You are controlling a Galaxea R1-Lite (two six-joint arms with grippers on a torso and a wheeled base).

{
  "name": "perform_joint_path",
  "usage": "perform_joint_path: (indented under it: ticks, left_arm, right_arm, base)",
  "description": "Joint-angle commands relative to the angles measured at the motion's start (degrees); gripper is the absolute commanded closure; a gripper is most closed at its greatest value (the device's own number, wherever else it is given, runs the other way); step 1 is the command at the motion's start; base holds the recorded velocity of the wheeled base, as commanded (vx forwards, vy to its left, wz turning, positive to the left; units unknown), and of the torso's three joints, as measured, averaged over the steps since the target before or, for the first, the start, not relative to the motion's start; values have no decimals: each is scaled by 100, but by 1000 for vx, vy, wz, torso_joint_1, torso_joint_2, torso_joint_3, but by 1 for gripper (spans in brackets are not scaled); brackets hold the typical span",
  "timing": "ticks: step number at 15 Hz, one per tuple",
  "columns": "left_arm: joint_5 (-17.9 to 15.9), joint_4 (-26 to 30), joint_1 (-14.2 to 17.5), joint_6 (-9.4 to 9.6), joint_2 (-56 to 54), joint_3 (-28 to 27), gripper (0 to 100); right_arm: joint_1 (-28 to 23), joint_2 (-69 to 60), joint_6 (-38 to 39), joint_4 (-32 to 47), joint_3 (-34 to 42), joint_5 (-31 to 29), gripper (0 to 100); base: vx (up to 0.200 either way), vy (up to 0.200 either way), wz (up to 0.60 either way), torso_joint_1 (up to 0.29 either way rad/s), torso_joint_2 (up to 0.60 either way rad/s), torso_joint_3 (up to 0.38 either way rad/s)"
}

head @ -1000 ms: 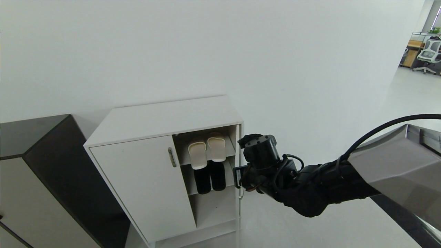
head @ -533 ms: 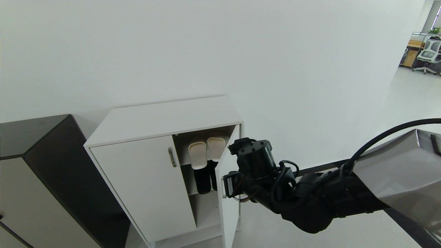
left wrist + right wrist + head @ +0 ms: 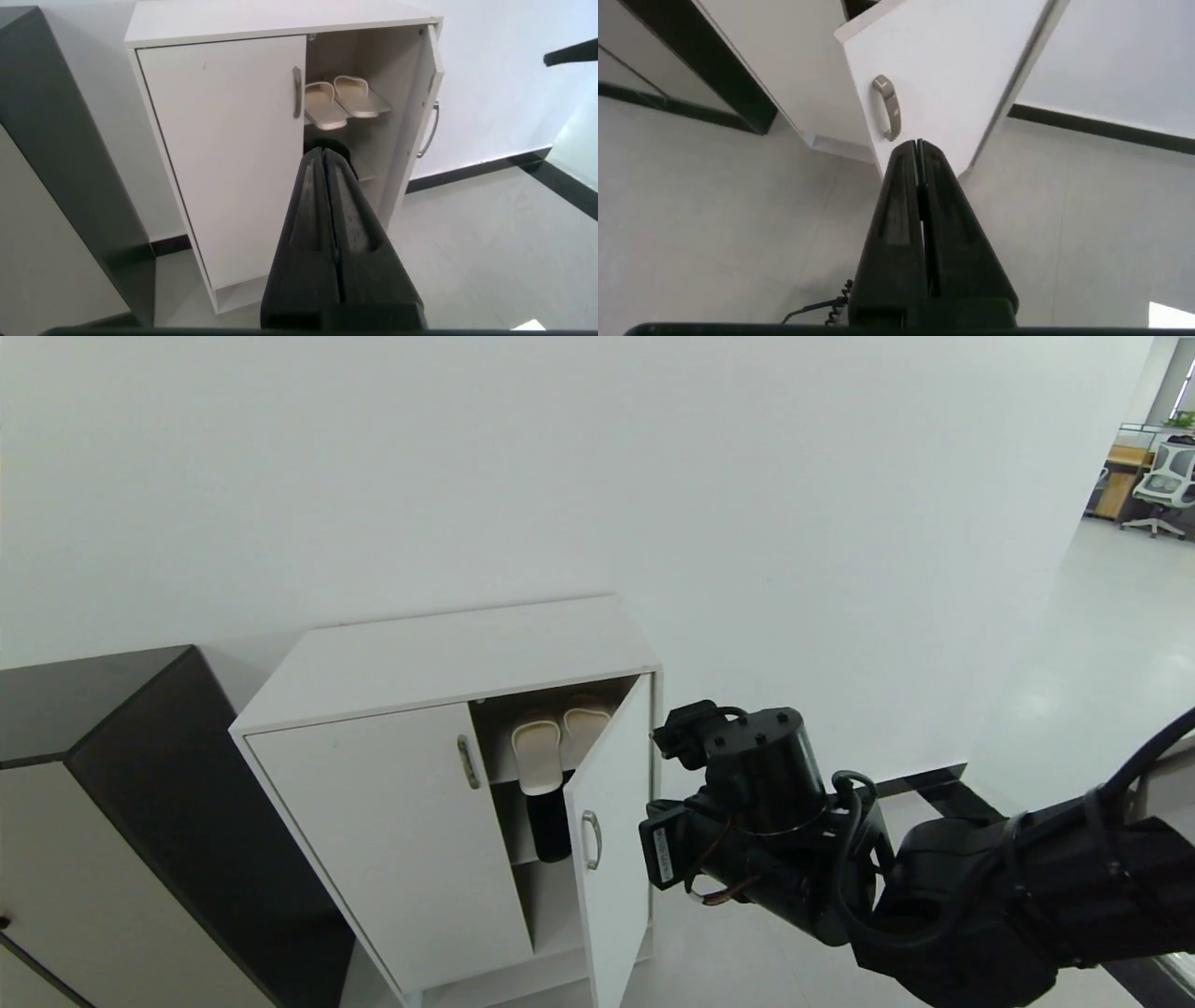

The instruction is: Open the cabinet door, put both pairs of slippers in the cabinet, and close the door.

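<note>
The white cabinet [image 3: 439,653] stands against the wall with its left door closed. Its right door [image 3: 611,821] hangs about half open, the metal handle [image 3: 591,840] facing outward. A white pair of slippers [image 3: 537,751] lies on the upper shelf, and a black pair [image 3: 549,821] on the shelf below, partly hidden by the door. My right gripper [image 3: 921,145] is shut and empty, just short of the door's [image 3: 962,65] outer face, below the handle [image 3: 887,107]. My left gripper [image 3: 324,151] is shut and empty, some way back from the cabinet front and pointing at the white slippers [image 3: 341,98].
A dark cabinet [image 3: 112,756] adjoins the white one on the left. A black baseboard [image 3: 924,779] runs along the wall to the right. Open grey floor [image 3: 1074,644] lies right of the cabinet, with office chairs [image 3: 1162,485] far off.
The right door has swung from wide open to about half closed. My right arm followed it leftward, then drew back toward the right.
</note>
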Motion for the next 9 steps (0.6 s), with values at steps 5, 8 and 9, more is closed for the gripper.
perform_joint_path:
  ticks: [5, 8, 9]
  left_arm:
    - [1, -1, 2, -2, -1, 0, 100]
    - [1, -10, 2, -2, -1, 0, 100]
    - [1, -1, 2, -2, -1, 0, 100]
  right_arm:
    - [-8, -118, -21, -471, 340, 38, 100]
    - [-149, -258, -469, -831, 762, 12, 100]
    - [-263, -320, -654, -946, 938, 30, 100]
  base:
    - [0, 0, 480, 4, 4, 2]
    - [0, 0, 0, 0, 0, 0]
    - [0, 0, 0, 0, 0, 0]
